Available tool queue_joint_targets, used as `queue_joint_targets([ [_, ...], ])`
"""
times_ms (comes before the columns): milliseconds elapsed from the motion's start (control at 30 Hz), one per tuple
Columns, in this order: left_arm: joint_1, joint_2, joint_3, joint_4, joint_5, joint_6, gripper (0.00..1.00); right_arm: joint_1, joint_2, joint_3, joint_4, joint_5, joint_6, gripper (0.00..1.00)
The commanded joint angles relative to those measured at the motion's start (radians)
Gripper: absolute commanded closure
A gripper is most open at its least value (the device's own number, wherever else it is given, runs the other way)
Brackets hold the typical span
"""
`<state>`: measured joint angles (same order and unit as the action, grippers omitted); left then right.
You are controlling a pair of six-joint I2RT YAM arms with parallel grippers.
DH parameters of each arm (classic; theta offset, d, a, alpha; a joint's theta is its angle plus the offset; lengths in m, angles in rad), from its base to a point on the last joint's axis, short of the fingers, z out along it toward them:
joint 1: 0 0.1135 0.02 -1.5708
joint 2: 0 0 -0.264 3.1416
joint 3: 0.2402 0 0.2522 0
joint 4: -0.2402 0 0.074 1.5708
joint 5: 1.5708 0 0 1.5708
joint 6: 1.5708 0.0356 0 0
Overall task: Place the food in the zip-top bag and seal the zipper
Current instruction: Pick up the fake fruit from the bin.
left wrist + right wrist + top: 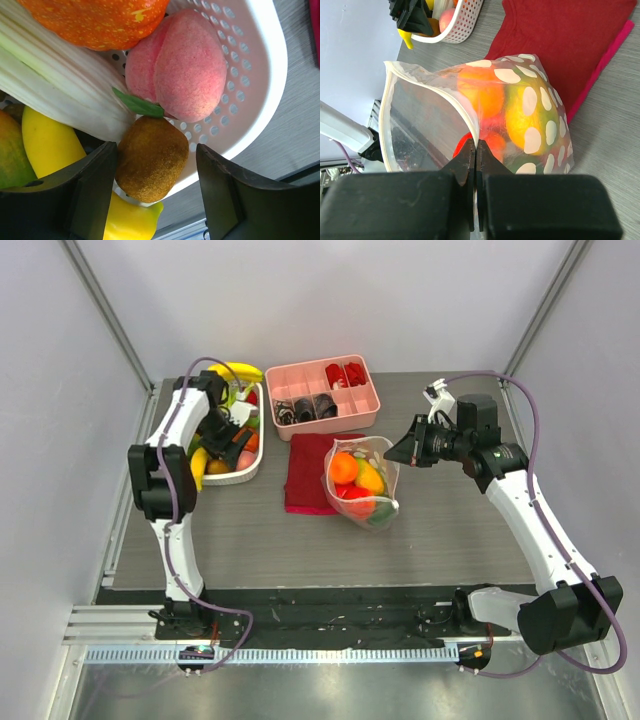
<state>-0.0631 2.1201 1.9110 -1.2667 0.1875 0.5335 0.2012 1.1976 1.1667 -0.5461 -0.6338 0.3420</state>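
Note:
The zip-top bag [364,483] stands open on the table, partly on the red cloth, holding orange [344,468], yellow-green [371,478] and red [351,494] toy fruits. My right gripper [389,453] is shut on the bag's rim; in the right wrist view its jaws [476,147] pinch the whitish zipper strip [464,111], holding the mouth open. My left gripper [229,448] is open inside the white basket. In the left wrist view its fingers [157,167] straddle a brown kiwi [152,157], the left finger close against it, the right one apart. A pink peach [185,65] lies just beyond.
The white perforated basket [243,476] at the left holds more fruit: bananas [238,371], an orange piece [100,20], a pale stalk [55,85]. A pink divided tray [365,412] sits at the back. A dark red cloth [303,480] lies beside the bag.

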Motion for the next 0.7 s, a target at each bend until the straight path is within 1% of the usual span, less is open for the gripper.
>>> queue_joint_targets([
  [0,0.002,0.021,0.048,-0.078,0.009,0.025,0.36,0.004,-0.023,0.004,0.043,-0.003,-0.015,0.99],
  [200,0.002,0.029,0.121,-0.120,0.043,0.017,0.49,0.006,-0.021,0.007,0.043,-0.001,-0.017,0.99],
  [533,0.002,-0.034,0.264,-0.148,0.009,-0.007,0.54,0.004,-0.009,0.016,0.044,-0.001,-0.021,0.99],
  [567,0.002,-0.051,0.295,-0.160,0.013,-0.009,0.55,0.004,-0.009,0.019,0.044,-0.001,-0.023,0.99],
  [667,-0.030,-0.104,0.388,-0.195,0.098,-0.036,0.57,0.004,-0.009,0.019,0.043,-0.003,-0.023,0.99],
])
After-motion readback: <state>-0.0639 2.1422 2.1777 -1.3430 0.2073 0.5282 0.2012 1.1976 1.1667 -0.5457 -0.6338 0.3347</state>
